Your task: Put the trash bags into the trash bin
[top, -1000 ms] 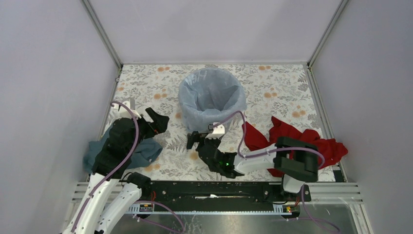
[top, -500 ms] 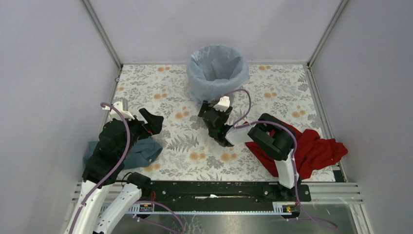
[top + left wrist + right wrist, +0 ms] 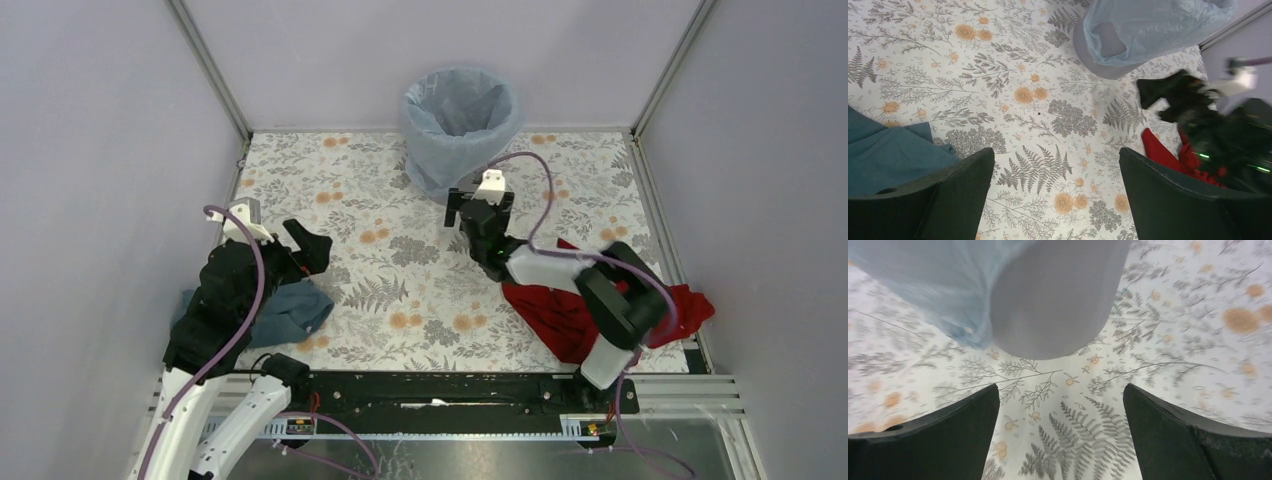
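The grey trash bin (image 3: 437, 186) stands upright at the far middle of the table, near the back wall. The pale-blue trash bag (image 3: 458, 112) lines it and hangs over its rim and outer wall. My right gripper (image 3: 472, 200) is open and empty, low over the table just in front of the bin's base. In the right wrist view the bin's grey wall (image 3: 1058, 295) and the hanging bag (image 3: 923, 280) fill the top, beyond the gripper (image 3: 1060, 435). My left gripper (image 3: 310, 245) is open and empty at the left; in its wrist view (image 3: 1055, 200) the bin (image 3: 1098, 62) and bag (image 3: 1148, 25) lie far ahead.
A dark teal cloth (image 3: 290, 312) lies under my left arm at the near left. A red cloth (image 3: 560, 315) lies crumpled at the near right under my right arm. Grey enclosure walls stand close behind the bin and along both sides.
The bin with the bag has slid from mid-table back to the far wall. My right gripper has followed it forward and rightward. The left arm has risen slightly.
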### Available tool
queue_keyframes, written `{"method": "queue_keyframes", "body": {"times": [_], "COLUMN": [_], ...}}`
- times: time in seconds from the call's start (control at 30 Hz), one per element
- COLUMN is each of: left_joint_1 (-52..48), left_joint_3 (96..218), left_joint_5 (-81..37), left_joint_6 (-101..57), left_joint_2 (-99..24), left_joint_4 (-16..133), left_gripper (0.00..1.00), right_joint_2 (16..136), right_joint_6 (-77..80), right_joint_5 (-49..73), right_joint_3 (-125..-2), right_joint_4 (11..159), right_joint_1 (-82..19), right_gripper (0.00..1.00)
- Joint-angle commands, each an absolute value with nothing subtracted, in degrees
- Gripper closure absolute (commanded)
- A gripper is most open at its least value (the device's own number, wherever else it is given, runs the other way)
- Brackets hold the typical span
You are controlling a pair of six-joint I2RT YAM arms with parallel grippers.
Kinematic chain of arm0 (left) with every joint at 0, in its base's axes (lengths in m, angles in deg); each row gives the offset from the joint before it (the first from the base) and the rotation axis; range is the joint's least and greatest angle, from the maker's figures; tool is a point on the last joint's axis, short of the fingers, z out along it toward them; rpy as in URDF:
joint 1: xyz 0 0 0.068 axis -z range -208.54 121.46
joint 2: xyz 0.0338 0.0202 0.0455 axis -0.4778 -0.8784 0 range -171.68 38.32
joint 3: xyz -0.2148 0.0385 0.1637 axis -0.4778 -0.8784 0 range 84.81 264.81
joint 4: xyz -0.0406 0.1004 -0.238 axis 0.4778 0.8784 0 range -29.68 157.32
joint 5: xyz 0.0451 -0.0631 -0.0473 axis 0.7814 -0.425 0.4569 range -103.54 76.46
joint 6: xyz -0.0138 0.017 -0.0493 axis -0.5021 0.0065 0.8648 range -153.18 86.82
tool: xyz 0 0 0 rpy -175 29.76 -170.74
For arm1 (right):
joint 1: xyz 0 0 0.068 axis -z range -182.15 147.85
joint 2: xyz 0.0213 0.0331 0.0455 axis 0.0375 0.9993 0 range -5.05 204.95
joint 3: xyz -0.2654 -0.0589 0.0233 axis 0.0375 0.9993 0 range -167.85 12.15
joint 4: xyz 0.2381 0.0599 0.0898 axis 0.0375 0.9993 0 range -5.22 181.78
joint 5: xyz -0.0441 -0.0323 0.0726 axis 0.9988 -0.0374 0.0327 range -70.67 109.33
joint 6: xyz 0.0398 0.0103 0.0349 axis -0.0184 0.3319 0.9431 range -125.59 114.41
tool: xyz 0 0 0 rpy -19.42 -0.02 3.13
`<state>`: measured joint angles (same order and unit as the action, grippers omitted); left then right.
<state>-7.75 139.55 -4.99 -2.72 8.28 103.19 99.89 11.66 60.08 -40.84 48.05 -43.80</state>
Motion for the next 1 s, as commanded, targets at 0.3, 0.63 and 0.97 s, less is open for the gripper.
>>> {"method": "queue_keyframes", "body": {"times": [0.3, 0.63, 0.97], "left_joint_1": [-7.64, -7.63, -7.63], "left_joint_3": [155.74, 168.22, 170.26], "left_joint_5": [2.75, 4.47, 5.99], "left_joint_6": [-10.97, -13.71, -12.41], "left_joint_2": [-1.96, -5.70, -5.40], "left_joint_4": [99.27, 96.74, 96.95], "left_gripper": [0.01, 0.01, 0.01], "right_joint_2": [44.85, 37.16, 35.60], "right_joint_6": [7.50, 5.06, 3.04], "right_joint_5": [47.68, 49.01, 55.08], "right_joint_3": [-41.79, -67.84, -64.58], "right_joint_4": [101.62, 115.25, 108.70], "right_joint_1": [-44.16, -44.18, -44.17], "right_gripper": [0.00, 0.00, 0.00]}}
